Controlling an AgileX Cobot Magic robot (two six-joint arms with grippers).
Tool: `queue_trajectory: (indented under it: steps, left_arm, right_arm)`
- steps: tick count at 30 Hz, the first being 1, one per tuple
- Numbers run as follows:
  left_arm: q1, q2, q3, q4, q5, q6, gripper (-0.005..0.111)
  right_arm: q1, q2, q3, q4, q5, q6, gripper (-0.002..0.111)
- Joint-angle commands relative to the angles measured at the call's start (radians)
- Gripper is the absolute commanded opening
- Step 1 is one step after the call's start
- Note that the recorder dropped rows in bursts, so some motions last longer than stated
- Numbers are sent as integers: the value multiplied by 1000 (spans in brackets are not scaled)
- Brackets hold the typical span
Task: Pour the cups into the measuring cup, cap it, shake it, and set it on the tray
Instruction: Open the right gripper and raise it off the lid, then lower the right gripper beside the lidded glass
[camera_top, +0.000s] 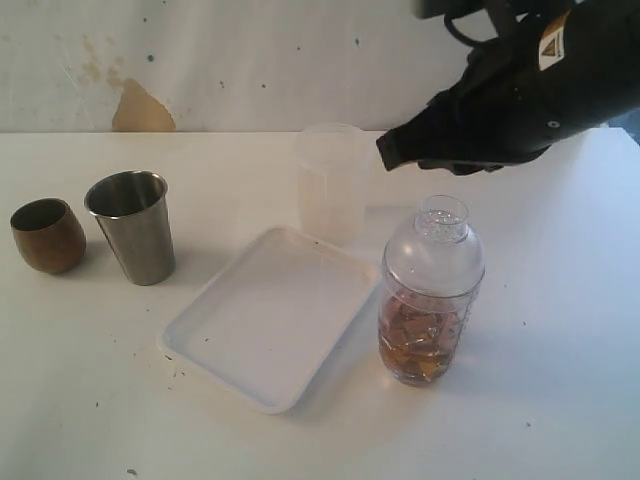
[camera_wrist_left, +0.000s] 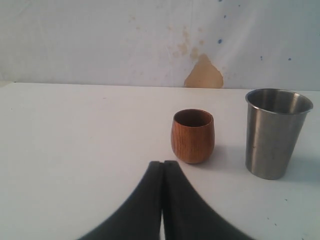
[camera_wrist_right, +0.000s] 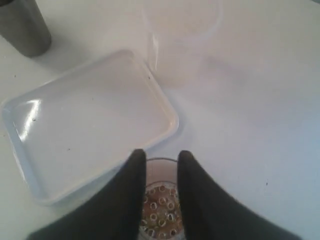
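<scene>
White table | left pincer shut, seen from left wrist only

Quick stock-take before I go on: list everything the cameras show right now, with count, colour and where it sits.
wooden cup: one, brown, upright at the table's far left
steel tumbler: one, brushed grey, upright just right of the wooden cup, apart from it
frosted container: one, milky translucent, behind the tray's far corner
tray: one, white, mid-table, nothing on it
measuring cup: one, clear with amber-brown contents, on the table right of the tray, not on it
cap: one, clear dome, seated on the measuring cup
table: one, white, under everything
left gripper: one, black, shut and empty, facing the wooden cup
right gripper: one, black, jaws apart, above the cap, holding nothing
</scene>
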Motion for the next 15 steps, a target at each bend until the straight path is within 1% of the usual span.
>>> queue_trajectory:
  steps: [1,2,3,4,11,13,15]
  left_arm:
    - [0,-3,5,5,3,-6,0]
    - [0,-3,5,5,3,-6,0]
    - [0,-3,5,5,3,-6,0]
    - [0,-3,5,5,3,-6,0]
    - [0,-3,5,5,3,-6,0]
    - [0,-3,5,5,3,-6,0]
    - [0,-3,5,5,3,-6,0]
  right_arm:
    - [0,-63,0,-6,-24,-22,81]
    - [0,-67,2,-8,-20,-25,91]
    - [0,-71,2,-8,-9,-38,102]
    - [0,-73,2,-8,2,-50,105]
    - [0,-81,18,2,82,-52,105]
    - [0,-114,84,17,-8,-52,105]
    - [0,-174,190,50,-171,-49,105]
